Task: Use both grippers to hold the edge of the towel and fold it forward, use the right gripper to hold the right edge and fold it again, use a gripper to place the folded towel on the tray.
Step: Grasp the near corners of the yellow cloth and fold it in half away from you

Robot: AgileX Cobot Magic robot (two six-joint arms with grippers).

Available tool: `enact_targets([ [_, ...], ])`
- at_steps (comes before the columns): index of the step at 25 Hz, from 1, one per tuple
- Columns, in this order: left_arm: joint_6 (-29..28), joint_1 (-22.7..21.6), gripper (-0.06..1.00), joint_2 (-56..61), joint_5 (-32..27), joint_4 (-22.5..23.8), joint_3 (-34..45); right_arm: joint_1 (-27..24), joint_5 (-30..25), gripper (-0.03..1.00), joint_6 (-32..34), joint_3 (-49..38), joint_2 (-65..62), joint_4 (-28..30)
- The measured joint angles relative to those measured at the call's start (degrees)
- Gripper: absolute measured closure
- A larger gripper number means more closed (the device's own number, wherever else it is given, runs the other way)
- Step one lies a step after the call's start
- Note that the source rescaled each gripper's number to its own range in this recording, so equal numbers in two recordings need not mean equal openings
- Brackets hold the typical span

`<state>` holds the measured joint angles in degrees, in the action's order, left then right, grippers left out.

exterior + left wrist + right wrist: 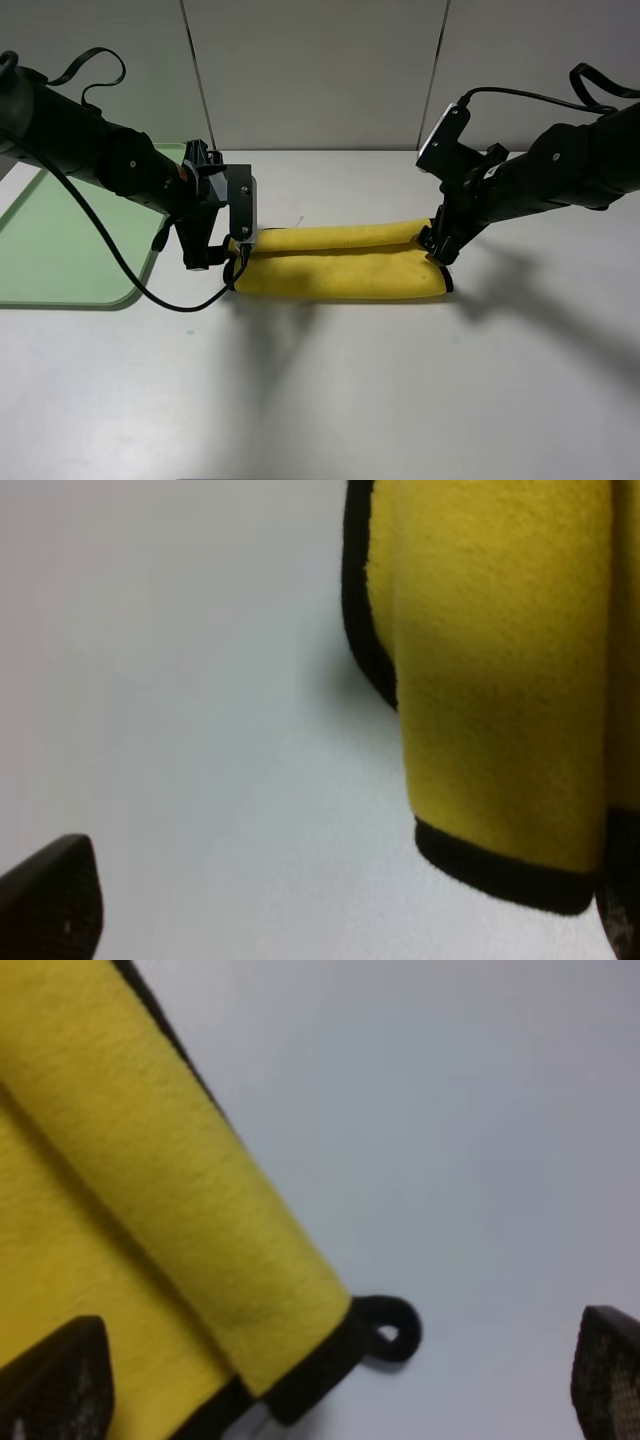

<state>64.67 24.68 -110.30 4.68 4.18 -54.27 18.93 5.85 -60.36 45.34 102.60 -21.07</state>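
Observation:
The yellow towel [340,262] with black edging lies across the table's middle as a long band, its far edge rolled over toward the front. My left gripper [237,255] is at its left end. In the left wrist view the towel's corner [490,680] sits between the wide-apart fingers [50,900], so the gripper is open. My right gripper [440,248] is at the towel's right end. In the right wrist view the towel's rolled end [130,1160] and a small black loop [388,1328] lie between spread fingers [610,1370], so it is open too.
The light green tray [60,240] lies at the left edge of the white table, beside my left arm. A black cable [170,300] from the left arm hangs in the air, looping to its gripper. A grey wall stands behind.

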Motion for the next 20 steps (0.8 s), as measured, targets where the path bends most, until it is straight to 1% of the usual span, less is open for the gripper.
enact_targets([
  [4, 0.0, 0.0, -0.05, 0.0, 0.5, 0.0, 0.0, 0.0, 1.5, -0.03, 0.0, 0.0, 0.0, 0.1],
  [7, -0.1, 0.0, -0.06, 0.0, 3.0, 0.0, 0.0, 0.0, 2.7, -0.03, 0.0, 0.0, 0.0, 0.1],
  [10, -0.1, 0.0, -0.05, 0.0, 7.5, 0.0, 0.0, 0.0, 2.9, -0.03, 0.0, 0.0, 0.0, 0.1],
  [16, -0.1, 0.0, 0.0, 0.0, 17.4, 0.0, 0.0, 0.0, 2.9, -0.03, 0.0, 0.0, 0.0, 0.1],
  [18, -0.1, 0.0, 0.0, 0.0, 19.2, 0.0, 0.0, 0.0, 2.9, -0.03, 0.0, 0.0, 0.0, 0.1],
  [20, -0.1, 0.0, 0.01, 0.0, 19.8, 0.0, 0.0, 0.0, 2.8, -0.03, 0.0, 0.0, 0.0, -0.1],
])
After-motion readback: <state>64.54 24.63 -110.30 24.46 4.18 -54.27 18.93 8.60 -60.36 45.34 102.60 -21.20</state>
